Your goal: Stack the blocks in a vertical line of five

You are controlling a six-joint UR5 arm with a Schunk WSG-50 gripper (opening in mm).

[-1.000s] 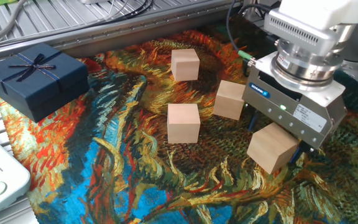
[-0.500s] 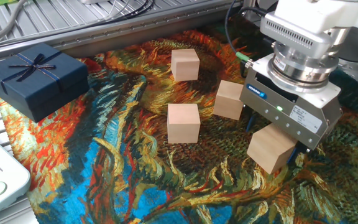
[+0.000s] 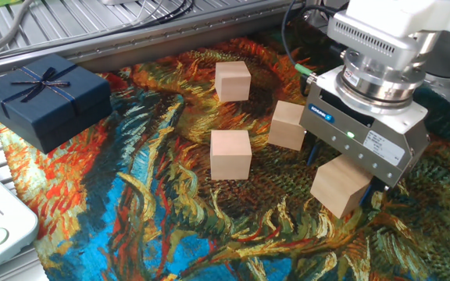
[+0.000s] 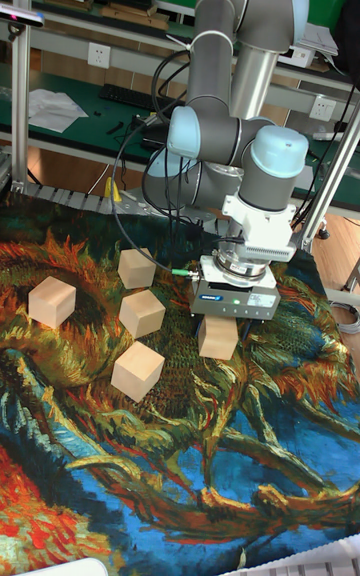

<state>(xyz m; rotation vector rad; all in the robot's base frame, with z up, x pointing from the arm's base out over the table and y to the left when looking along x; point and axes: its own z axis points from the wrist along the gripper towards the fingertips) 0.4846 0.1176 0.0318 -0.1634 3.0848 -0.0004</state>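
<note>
The tool (image 3: 345, 181) (image 4: 220, 328) points straight down and is open around a block (image 3: 340, 186) (image 4: 217, 336), which rests between its fingers (image 3: 313, 150), on the painted cloth (image 3: 155, 226) (image 4: 200, 456) covering the bench. Just beside the tool, on its far-left side in the fixed view, lies a second block (image 3: 289, 125) (image 4: 136, 268). Farther left sits a third block (image 3: 230, 154) (image 4: 141, 314), and beyond it a fourth block (image 3: 232, 81) (image 4: 52, 302). The tall view shows a fifth block (image 4: 138, 370) farther from the camera; whether it appears in the fixed view I cannot tell. Well apart, at the far left, a navy box (image 3: 44, 95) sits.
</note>
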